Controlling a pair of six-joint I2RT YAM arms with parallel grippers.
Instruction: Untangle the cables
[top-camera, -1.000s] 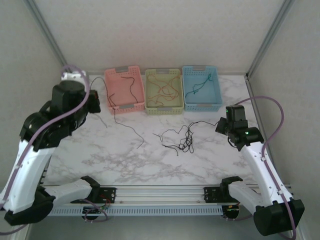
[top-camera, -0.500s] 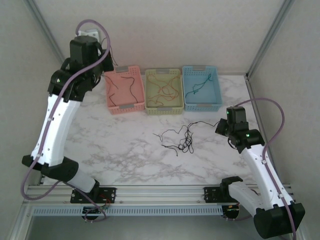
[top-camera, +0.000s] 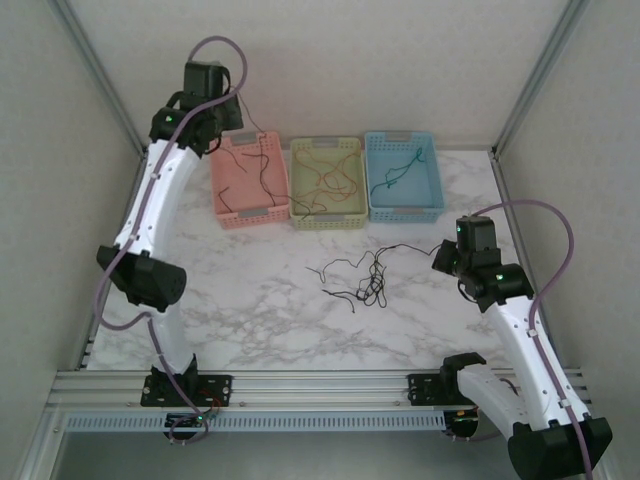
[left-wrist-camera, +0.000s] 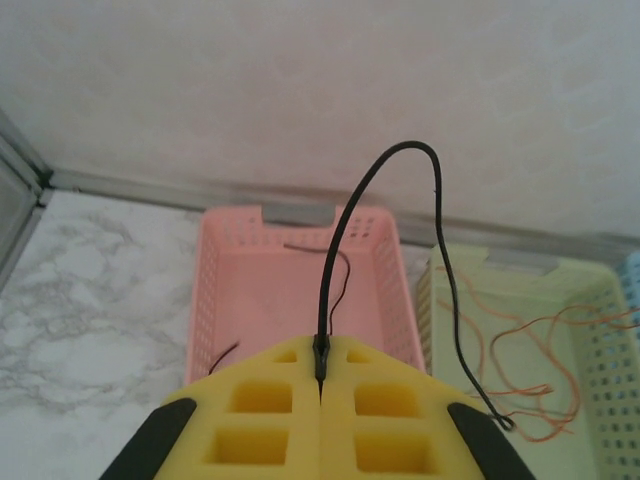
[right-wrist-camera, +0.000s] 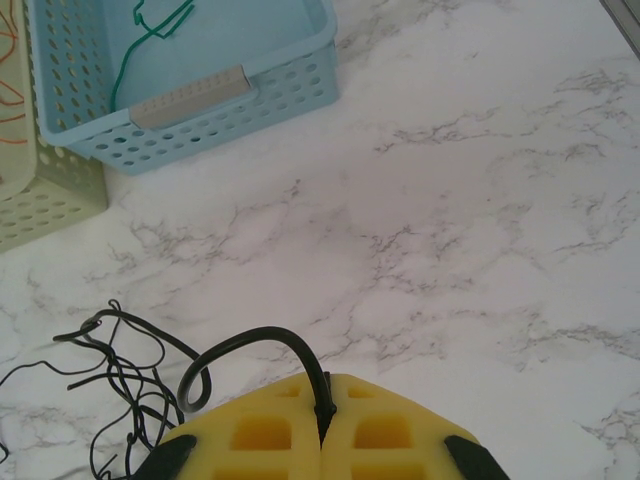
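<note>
Black cable (left-wrist-camera: 328, 270) pinched in left jaws, arching up, drooping right; right jaws pinch looped strand (right-wrist-camera: 250, 333), probably from tangle (top-camera: 365, 282).

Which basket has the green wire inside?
The blue basket, at the right end of the row, holds the teal-green wire. The pink basket has black wires and the yellow-green basket has orange wires.
</note>
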